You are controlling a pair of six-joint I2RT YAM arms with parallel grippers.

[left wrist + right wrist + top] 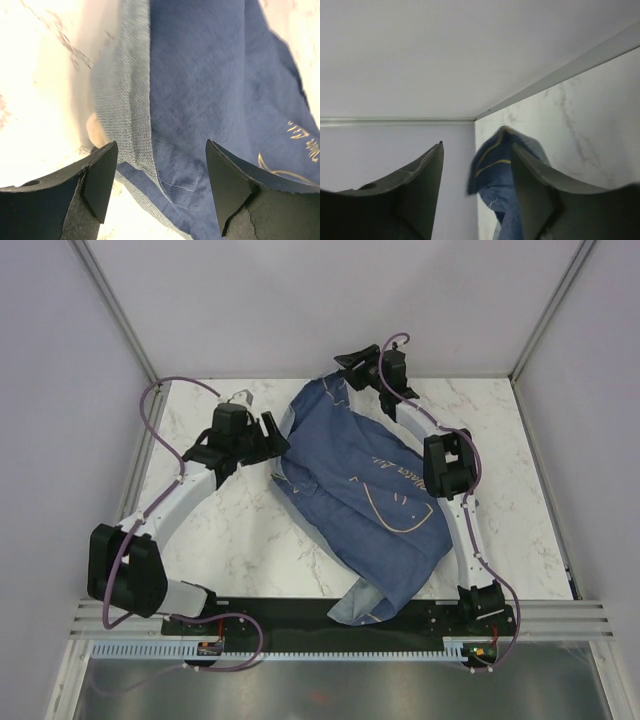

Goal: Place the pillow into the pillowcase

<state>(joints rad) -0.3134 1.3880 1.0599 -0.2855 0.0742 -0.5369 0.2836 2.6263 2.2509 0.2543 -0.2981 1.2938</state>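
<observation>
If judged by the swollen pillowcase [370, 490], seems mostly done: hardly any pillow [94, 131] outside, only a cream sliver under the pale hem, taken to be it. Lies slantwise on the table [240, 540], from the middle of the near edge, a pale flap folded out there, toward the far edge. Left to do, probably: tucking in that sliver and squaring the cloth. Just beside the cloth's left side, left gripper [268, 430], jaws wide apart, holding nothing. At the far edge, right gripper [348, 365], also parted, a fold of cloth against one finger, not visibly pinched. Shown only by the left wrist view: the sliver. Only by the right wrist view: the raised fold. Only from above: the whole lie.
</observation>
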